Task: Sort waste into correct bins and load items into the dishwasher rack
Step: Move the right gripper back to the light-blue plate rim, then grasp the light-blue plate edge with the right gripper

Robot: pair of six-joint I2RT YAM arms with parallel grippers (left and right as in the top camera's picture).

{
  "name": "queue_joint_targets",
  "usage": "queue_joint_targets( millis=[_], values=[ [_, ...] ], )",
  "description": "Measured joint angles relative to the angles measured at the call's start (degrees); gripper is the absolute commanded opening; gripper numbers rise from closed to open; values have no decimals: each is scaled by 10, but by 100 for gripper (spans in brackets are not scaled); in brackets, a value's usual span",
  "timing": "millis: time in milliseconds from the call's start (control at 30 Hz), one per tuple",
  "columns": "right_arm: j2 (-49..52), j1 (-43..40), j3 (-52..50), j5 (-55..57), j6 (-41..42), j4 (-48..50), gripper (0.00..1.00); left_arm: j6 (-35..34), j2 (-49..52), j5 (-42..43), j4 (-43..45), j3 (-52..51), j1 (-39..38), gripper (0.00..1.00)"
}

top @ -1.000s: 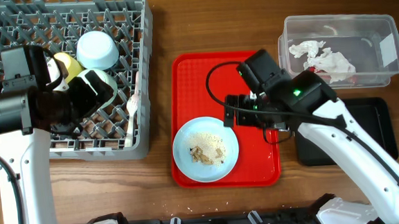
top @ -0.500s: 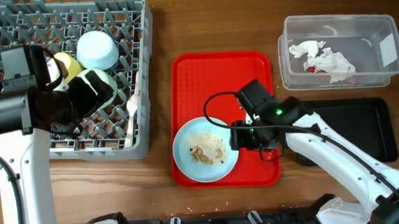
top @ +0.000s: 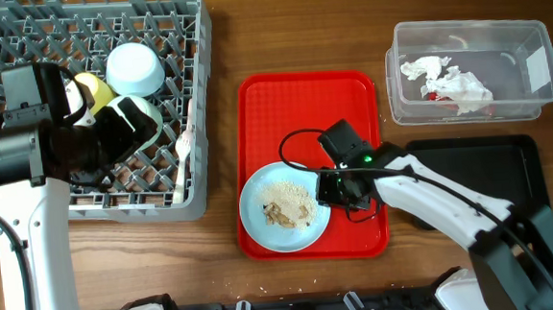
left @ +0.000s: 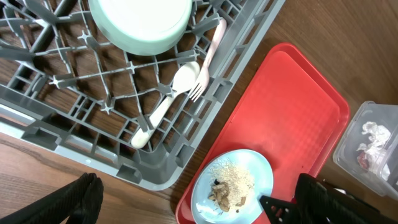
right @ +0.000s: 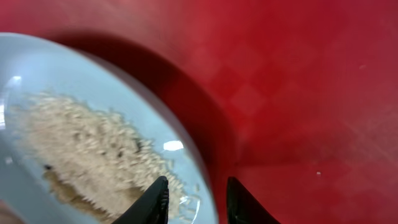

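Straddling the blue plate [top: 306, 233] rim with the right claw [right: 196, 199] (can't tell if pinched yet), parking the left claw [top: 130, 125] wide open, probably needing a firm, level lift next for dumping the scraps [top: 284, 204].

Bright, even light falls from above, and shadows are soft and short. The overhead view is sharp except for the motion-blurred right arm, with the rack's [top: 196, 102] edges slightly bowed near the frame's border. The left wrist view is crisp at centre, with dark blurs in its lower corners. The right wrist view is soft and smeared. There the plate [right: 74, 93] casts a deep shadow on the red tray [right: 298, 81], and one small glint sits near its rim.
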Motion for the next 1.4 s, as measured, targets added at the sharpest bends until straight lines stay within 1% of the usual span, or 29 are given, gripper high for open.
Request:
queue_joint_targets(
  millis=[100,333,433,500,600,767,800,867,900,933,967,1000,1033,1067,1100,1133,1167,1200,1267,1367,1400],
  values=[
    [24,0,2,10,2,-5,29,0,0,0,0,0,0,100],
    [29,-10,8,19,8,-27,25,0,0,0,0,0,0,100],
    [35,-49,18,26,8,-65,23,0,0,0,0,0,0,100],
    [40,-84,27,33,-3,-89,27,0,0,0,0,0,0,100],
    [45,-126,52,38,-43,-121,28,0,0,0,0,0,0,100],
    [46,-146,137,60,-85,-225,28,0,0,0,0,0,0,100],
    [46,-146,168,59,-94,-263,31,0,0,0,0,0,0,100],
    [45,-146,207,42,-111,-280,38,0,0,0,0,0,0,100],
    [45,-146,216,17,-126,-278,45,0,0,0,0,0,0,100],
    [45,-143,222,-13,-144,-272,59,0,0,0,0,0,0,100],
    [45,-136,225,-43,-160,-264,71,0,0,0,0,0,0,100],
    [45,-123,225,-73,-174,-251,74,0,0,0,0,0,0,100],
    [45,-108,225,-93,-183,-240,75,0,0,0,0,0,0,100],
    [45,-88,225,-109,-187,-225,73,0,0,0,0,0,0,100],
    [45,-67,225,-120,-188,-212,64,0,0,0,0,0,0,100],
    [45,-44,225,-131,-188,-198,62,0,0,0,0,0,0,100],
    [45,-23,225,-145,-189,-178,70,0,0,0,0,0,0,100],
    [45,-6,225,-162,-187,-158,91,0,0,0,0,0,0,100],
    [45,15,225,-191,-166,-137,100,0,0,0,0,0,0,100],
    [45,17,225,-197,-123,-117,99,0,0,0,0,0,0,100],
    [45,17,225,-188,-111,-118,98,0,0,0,0,0,0,100]
  ],
)
